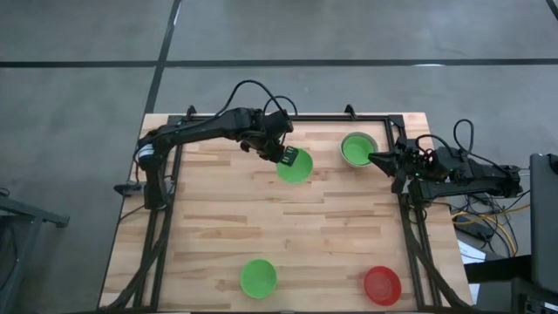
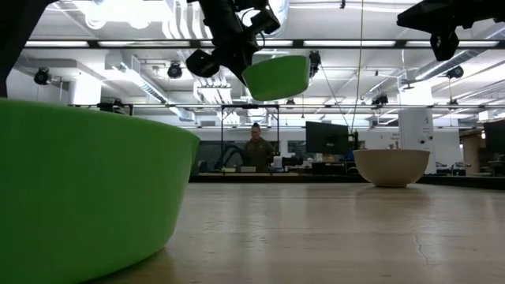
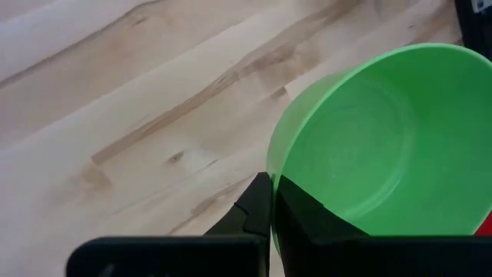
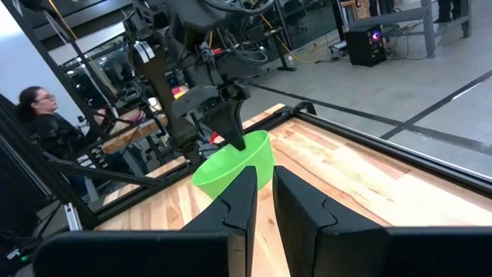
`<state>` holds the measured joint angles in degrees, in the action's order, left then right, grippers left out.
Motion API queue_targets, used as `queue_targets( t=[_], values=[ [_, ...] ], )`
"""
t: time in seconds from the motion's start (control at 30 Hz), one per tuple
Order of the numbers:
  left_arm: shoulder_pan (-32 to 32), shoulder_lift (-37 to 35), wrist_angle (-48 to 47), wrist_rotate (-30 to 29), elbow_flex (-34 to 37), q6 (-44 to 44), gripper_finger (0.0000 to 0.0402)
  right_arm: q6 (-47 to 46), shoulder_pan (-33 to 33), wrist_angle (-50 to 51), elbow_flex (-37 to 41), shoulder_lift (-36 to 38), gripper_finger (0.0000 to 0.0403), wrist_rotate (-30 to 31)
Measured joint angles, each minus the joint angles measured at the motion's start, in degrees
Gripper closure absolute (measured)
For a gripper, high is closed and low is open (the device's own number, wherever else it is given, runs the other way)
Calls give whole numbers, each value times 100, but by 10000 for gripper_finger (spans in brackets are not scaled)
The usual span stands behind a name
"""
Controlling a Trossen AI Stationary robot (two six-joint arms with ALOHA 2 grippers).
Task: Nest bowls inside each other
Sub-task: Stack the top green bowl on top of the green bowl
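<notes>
Left gripper (image 1: 286,156) clamped tight on the rim of a smooth bright green round plastic bowl (image 1: 296,165), one dark finger (image 3: 307,223) inside the glossy wall and one outside, the bowl lifted clear above the pale butcher-block wooden table (image 1: 261,222). Right gripper (image 1: 377,158) raised at the table's right edge, fingers nearly together around nothing, tip just beside a pale grey-white bowl (image 1: 358,149) with a green bowl nested inside. Near the front edge, resting apart on the planks: another green bowl (image 1: 258,277) and a red round bowl (image 1: 382,285). Beyond the table, a seated person (image 2: 257,147) among desks and monitors.
</notes>
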<state>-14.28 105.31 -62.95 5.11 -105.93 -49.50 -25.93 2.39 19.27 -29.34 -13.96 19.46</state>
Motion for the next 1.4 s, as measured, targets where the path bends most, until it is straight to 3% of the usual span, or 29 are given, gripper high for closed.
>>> queue_targets(
  t=[0.63,0.97,1.4],
  values=[
    [-53,59,324,6,17,391,392,0,0,0,0,0,360,0],
    [-118,58,163,305,20,630,392,0,0,0,0,0,360,0],
    [-125,-71,-261,-17,20,982,392,1,0,1,0,0,360,0]
  ],
)
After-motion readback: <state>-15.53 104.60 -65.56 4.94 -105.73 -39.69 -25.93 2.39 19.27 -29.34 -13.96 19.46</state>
